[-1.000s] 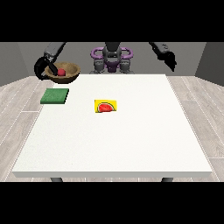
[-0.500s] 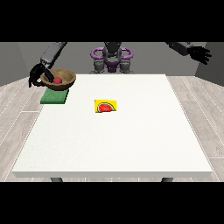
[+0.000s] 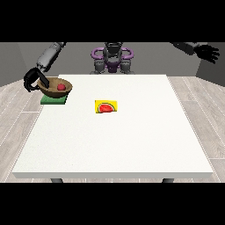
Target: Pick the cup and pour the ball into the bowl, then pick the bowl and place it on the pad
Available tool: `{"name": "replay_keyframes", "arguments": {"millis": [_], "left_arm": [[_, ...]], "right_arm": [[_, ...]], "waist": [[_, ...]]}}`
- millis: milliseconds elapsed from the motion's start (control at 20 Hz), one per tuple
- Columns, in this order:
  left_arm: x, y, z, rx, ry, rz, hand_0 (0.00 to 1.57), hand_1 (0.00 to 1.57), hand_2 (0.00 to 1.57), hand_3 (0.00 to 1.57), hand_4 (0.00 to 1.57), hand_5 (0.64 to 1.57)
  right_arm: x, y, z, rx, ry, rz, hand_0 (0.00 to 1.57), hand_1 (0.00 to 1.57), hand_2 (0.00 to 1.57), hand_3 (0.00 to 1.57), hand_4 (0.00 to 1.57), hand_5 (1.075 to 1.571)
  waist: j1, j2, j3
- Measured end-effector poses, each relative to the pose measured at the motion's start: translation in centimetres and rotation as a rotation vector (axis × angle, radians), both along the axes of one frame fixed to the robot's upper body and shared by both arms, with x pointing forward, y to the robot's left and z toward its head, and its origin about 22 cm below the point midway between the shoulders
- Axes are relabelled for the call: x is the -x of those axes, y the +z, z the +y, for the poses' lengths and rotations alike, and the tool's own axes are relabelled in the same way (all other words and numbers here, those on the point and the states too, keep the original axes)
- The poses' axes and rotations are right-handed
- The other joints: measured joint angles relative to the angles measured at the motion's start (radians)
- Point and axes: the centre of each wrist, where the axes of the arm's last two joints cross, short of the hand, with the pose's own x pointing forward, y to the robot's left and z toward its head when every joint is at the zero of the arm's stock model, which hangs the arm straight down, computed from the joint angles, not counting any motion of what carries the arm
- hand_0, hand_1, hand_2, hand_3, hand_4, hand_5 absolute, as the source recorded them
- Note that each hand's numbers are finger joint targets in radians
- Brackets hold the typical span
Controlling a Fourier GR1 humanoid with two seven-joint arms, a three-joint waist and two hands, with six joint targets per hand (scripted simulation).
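Grey walls stand behind my white bench [image 3: 132, 140]. My hand at the view's left [image 3: 33, 80] is curled round the rim of the brown bowl [image 3: 56, 86], which sits on or just over the green pad [image 3: 53, 100] with the red ball [image 3: 61, 87] inside. I should lower it level and centred before letting go. My hand at the view's right [image 3: 208, 52] hangs spread, well clear.

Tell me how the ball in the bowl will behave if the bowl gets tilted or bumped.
The ball is round and sits unfixed inside the bowl, so it would probably roll toward the lower side on a tilt. The wall looks taller than the ball, so a small bump likely keeps it in. The hand at the view's left holds the rim.
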Motion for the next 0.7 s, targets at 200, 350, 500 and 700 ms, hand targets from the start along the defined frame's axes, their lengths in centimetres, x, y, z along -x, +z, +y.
{"name": "replay_keyframes", "arguments": {"millis": [200, 350, 500, 700], "left_arm": [[-0.1, 0.2, -0.3, -0.003, -0.018, 0.0, 0.0, 0.0, 0.0, 0.0, 1.18, 1.549], [0.1, -0.2, -0.3, -0.004, -0.013, 0.026, 0.0, 0.0, 0.0, 0.0, 1.08, 1.567], [-1.3, -0.7, -3.8, -0.007, -0.071, 0.075, 0.0, 0.0, 0.0, 0.0, 0.9, 1.559], [-2.3, -2.6, -7.3, 0.008, -0.104, 0.182, 0.0, 0.0, 0.0, 0.0, 0.9, 1.559]], "right_arm": [[-0.4, 0.3, -0.5, -0.035, 0.003, 0.015, 0.0, 0.0, 0.36, 0.44, 0.0, 1.412], [-0.7, 0.6, -0.5, -0.051, 0.027, 0.028, 0.0, 0.0, 0.0, 0.12, 0.0, 1.369], [-0.9, 0.6, -0.6, -0.056, 0.031, 0.078, 0.0, 0.0, 0.0, 0.0, 0.0, 1.354], [-2.1, 1.6, 0.4, -0.062, 0.093, 0.129, 0.0, 0.0, 0.0, 0.0, 0.48, 1.434]], "waist": [[0.012, 0.001, 0.0002], [0.005, -0.023, -0.0002], [0.007, -0.083, 0.0009], [-0.013, -0.21, 0.0001]]}}
